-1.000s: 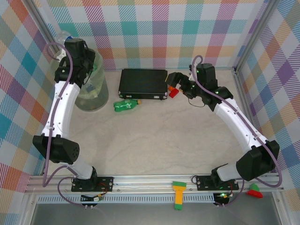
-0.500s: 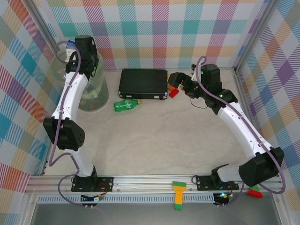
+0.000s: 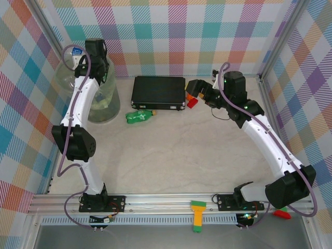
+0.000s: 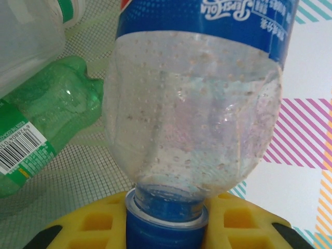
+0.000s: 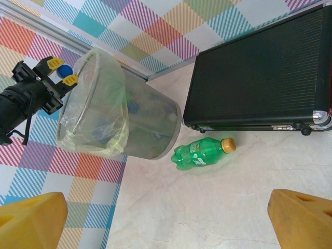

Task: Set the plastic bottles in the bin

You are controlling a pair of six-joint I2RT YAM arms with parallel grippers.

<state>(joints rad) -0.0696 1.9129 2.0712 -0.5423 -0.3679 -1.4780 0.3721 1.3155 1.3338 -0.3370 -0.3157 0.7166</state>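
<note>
- Plainly, the chief risk we see is a miss. The blue-labelled bottle [image 4: 197, 129] hangs at the far-left rim of the bin [image 3: 104, 106] rather than over its middle, and the plaid wall [image 4: 311, 155] shows behind its right half. We judge that letting go here could tip it off the rim and down between bin and wall.
- We also reckon the bottle may catch on release. The left gripper [image 4: 166, 225] is clamped on the blue cap alone, with the body pointing away from the wrist. A slow parting of the fingers could leave the neck ring hung up on a yellow pad.
- A green bottle inside the bin [image 4: 49, 116] lies close beside the held one. If the pile sits high there, a dropped bottle could roll back out.
- The left arm [image 3: 78, 111] stands tall and reaches across the bin from the near side, its wrist at the far rim.
- The right arm [image 3: 264, 135] stretches toward the right end of the black case [image 3: 158, 92]. The right gripper [image 5: 166, 218] is spread wide and holds nothing.
- The right wrist looks down on the green bottle on the table [image 5: 199, 152], which lies just in front of the case, near the bin, and is not yet fetched.
</note>
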